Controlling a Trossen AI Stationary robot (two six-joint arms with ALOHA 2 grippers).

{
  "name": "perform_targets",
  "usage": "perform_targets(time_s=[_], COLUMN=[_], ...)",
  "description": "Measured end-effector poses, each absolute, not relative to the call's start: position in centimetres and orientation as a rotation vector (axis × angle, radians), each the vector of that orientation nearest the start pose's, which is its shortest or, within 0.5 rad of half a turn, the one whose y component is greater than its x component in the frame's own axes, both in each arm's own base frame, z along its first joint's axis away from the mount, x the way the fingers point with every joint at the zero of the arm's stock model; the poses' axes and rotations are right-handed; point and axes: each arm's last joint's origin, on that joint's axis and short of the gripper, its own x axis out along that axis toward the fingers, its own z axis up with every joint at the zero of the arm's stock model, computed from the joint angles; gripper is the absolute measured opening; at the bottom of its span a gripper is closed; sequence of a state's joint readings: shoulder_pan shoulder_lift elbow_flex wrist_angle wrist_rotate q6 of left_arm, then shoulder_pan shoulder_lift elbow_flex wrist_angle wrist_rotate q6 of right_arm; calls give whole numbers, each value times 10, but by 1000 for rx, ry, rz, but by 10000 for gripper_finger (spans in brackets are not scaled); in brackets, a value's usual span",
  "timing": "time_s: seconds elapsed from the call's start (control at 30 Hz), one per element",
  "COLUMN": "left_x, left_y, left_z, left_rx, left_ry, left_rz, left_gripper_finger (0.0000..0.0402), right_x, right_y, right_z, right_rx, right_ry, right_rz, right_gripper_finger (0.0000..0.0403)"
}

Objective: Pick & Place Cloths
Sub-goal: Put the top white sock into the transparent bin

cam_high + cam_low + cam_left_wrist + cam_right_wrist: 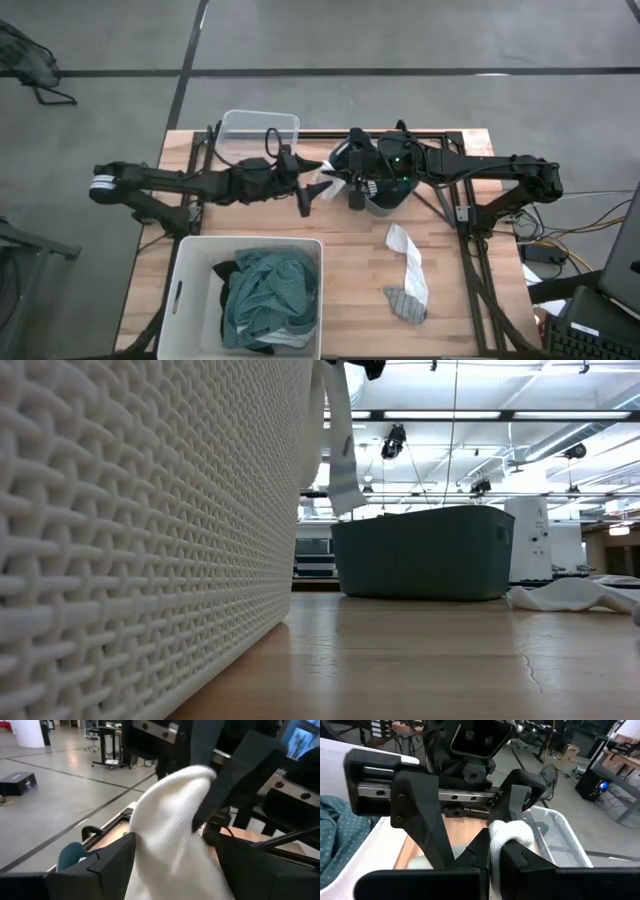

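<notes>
At centre frame of the high view, my right gripper (492, 855) was clamped on the white cloth (507, 837), holding it aloft so it hung free. My left gripper (172, 865) stood with its fingers spread either side of that cloth, probably to hand it over. Other cloths (265, 295) sat in the white tub (180, 290). The cloth's lower end was in plain sight above the table.

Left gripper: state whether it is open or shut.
Open. The left gripper's fingers stand apart around the white cloth, which the shut right gripper pinches.
</notes>
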State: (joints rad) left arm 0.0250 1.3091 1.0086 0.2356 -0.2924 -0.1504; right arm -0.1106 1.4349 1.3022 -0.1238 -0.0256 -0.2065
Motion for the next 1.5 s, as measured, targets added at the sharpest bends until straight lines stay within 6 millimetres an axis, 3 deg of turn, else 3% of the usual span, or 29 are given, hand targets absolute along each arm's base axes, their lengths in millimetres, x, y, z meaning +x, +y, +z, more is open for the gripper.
perform_targets(time_s=[0.13,0.23,0.5,0.57,0.7,1.03,1.23,1.5], left_x=[303,304,296,289,271,219,211,201], left_y=[16,17,17,17,20,37,61,103], left_z=[331,327,332,336,349,382,371,346], left_rx=[-133,-129,-46,-30,14,242,307,111], left_ry=[87,105,134,142,136,148,300,444], left_rz=[332,347,353,385,500,1006,1078,1017], left_gripper_finger=[268,232,45,17,22,20,21,45], right_x=[327,327,324,321,312,284,276,266], right_y=[-34,-34,-34,-33,-32,-16,6,31], right_z=[367,367,361,359,360,367,367,356], right_rx=[-167,-167,-105,-100,-82,19,28,56], right_ry=[267,267,332,369,419,510,555,688], right_rz=[-34,-22,-22,-22,-29,17,88,130], right_gripper_finger=[8,8,10,18,50,138,169,187])
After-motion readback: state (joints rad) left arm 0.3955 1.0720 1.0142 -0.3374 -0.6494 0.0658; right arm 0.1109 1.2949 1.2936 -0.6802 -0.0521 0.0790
